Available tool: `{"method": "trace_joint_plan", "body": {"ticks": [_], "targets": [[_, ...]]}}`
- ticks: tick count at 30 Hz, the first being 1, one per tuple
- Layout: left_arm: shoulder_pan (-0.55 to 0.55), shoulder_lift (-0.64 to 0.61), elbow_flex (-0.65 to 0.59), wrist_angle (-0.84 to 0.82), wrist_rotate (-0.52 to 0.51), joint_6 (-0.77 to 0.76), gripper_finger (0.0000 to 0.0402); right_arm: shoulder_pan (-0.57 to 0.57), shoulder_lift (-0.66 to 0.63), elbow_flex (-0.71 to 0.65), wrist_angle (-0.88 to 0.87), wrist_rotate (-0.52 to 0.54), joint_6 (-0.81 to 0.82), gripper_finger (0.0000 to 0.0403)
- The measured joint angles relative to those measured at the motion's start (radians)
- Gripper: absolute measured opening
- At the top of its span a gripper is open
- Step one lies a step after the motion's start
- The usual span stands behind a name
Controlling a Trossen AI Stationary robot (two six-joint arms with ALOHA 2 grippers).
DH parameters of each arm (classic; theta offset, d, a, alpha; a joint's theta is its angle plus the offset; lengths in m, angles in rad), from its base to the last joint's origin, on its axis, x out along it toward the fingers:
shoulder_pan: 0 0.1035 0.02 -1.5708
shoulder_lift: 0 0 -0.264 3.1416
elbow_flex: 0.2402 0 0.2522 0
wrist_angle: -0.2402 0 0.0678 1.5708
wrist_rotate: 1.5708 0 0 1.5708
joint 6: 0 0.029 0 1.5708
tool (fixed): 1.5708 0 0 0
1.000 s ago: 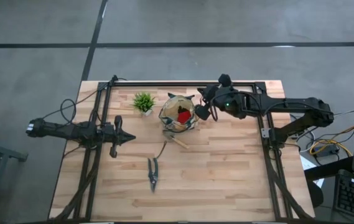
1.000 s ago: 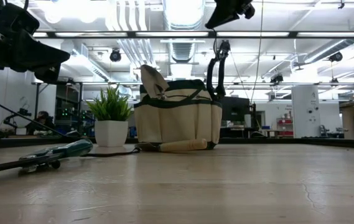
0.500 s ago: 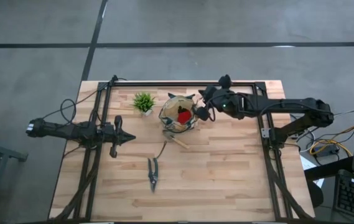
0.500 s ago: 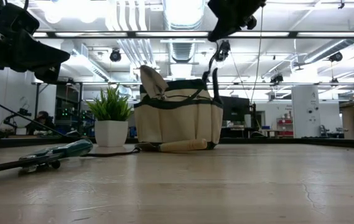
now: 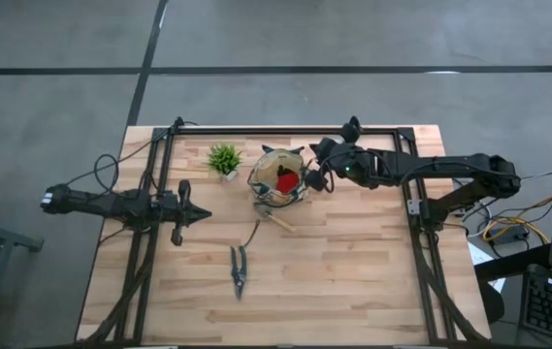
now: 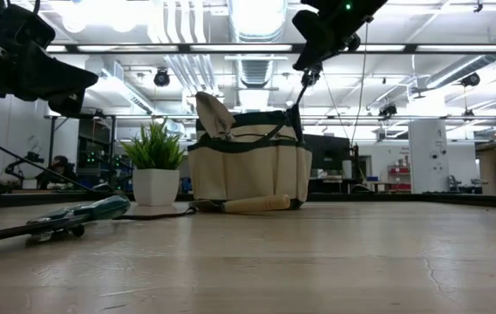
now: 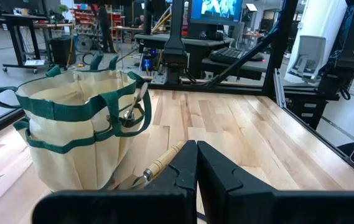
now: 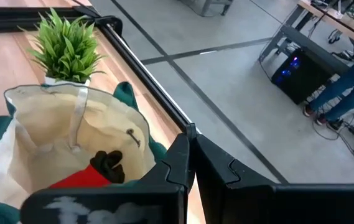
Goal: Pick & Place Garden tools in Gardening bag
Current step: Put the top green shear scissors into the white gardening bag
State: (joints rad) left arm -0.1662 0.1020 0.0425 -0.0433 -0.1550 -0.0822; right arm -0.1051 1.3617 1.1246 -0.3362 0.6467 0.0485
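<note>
The tan gardening bag (image 5: 277, 182) with green trim stands at the table's far middle. It holds a red item (image 8: 80, 177) and a metal scoop (image 6: 214, 113). My right gripper (image 5: 313, 178) is over the bag's right rim, shut on dark pruning shears (image 6: 303, 87) that hang into the bag. A wooden-handled trowel (image 5: 275, 220) lies against the bag's near side. A second pair of shears (image 5: 240, 269) lies nearer the front. My left gripper (image 5: 202, 215) is shut and empty, left of the bag. My right gripper holds the dark shears by their upper end (image 6: 306, 77). The fingers come from above, slanting from the table's right. The shears hang below them with the lower part inside the bag. My own fingers (image 8: 175, 163) hide the place of contact in the right wrist view.
A small green potted plant (image 5: 223, 159) stands just left of the bag, toward the far edge. Black frame rails (image 5: 285, 130) run along the table's far edge and both sides. Bare wood lies at the near right.
My right gripper has gone down, closer over the bag. It has stayed shut. The dark shears hanging from it have sunk deeper into the bag, so less of them shows above the rim.
</note>
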Motion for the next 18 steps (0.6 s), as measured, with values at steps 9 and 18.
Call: {"method": "trace_joint_plan", "body": {"ticks": [9,18], "targets": [[0.000,0.000,0.000,0.000,0.000,0.000,0.0010,0.000,0.000,-0.018,0.007,0.000,0.004,0.0047],[0.000,0.000,0.000,0.000,0.000,0.000,0.0010,0.002,0.000,-0.002,-0.014,0.000,0.005,0.0115]]}}
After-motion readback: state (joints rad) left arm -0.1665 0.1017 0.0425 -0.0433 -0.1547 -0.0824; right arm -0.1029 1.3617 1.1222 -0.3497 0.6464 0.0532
